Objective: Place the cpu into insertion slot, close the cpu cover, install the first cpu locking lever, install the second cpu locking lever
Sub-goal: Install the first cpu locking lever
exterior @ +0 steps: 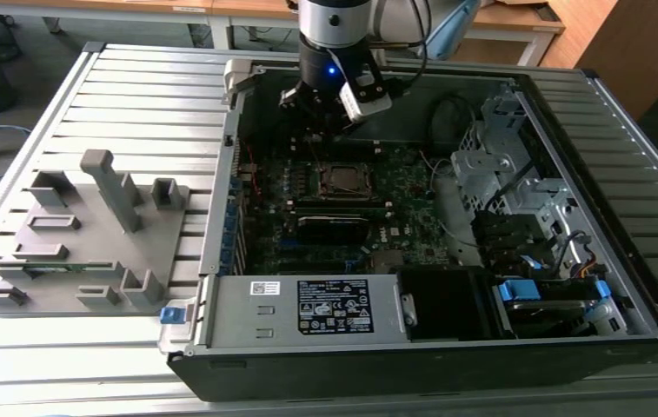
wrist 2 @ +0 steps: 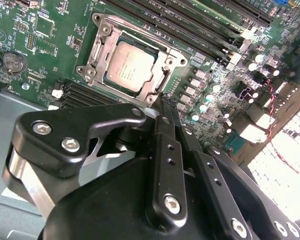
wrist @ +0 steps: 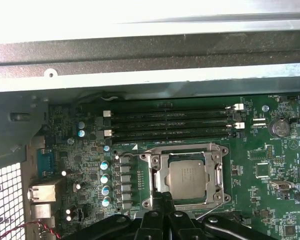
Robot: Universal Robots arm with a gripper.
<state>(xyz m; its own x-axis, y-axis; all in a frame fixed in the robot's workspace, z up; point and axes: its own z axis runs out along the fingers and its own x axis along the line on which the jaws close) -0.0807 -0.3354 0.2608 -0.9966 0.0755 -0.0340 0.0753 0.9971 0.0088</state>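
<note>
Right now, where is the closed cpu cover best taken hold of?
Probably at a thin outer side rail of the cpu cover, coming straight from above: it lies flat around the cpu, so only its rim is free.

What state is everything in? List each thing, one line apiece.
cpu: seated in the insertion slot, silver top up.
cpu cover: down flat around the cpu.
gripper: jaws shut, nothing between them, tips at the slot's edge.
computer case: side open, board exposed.
</note>
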